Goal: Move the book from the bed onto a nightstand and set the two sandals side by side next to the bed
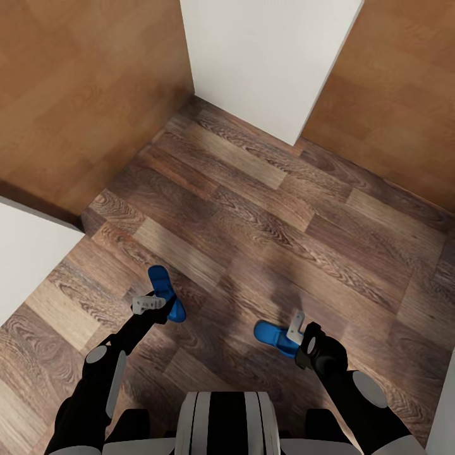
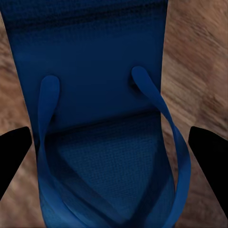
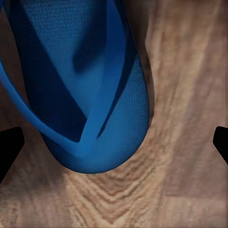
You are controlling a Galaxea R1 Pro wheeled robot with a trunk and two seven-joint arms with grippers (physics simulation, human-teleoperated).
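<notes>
Closest to the robot's trunk, both arms are reaching down toward the wood-plank floor, one blue sandal at each. The right gripper is sitting over the right sandal, just ahead of the trunk and to its right. In the right wrist view the fingers are standing wide apart at the frame's two edges, and the rounded end of that sandal is lying off to one side of the gap between them, not centred, with bare floor filling the rest. Judgement: this arm is needing a sideways correction before any closing.

Slightly farther from the trunk and to its left, the left gripper is hanging over the left sandal, whose long axis is running away from the trunk and angling leftward. The left wrist view shows the fingers apart, one on either side of the sandal, straps facing the camera; the sole is spanning nearly the whole gap. Whether the pads are touching its edges cannot be told.

The two sandals are lying well apart and not parallel, so the side-by-side placement is not yet done.

Beyond them, white walls are rising from the floor. No containers are present.
</notes>
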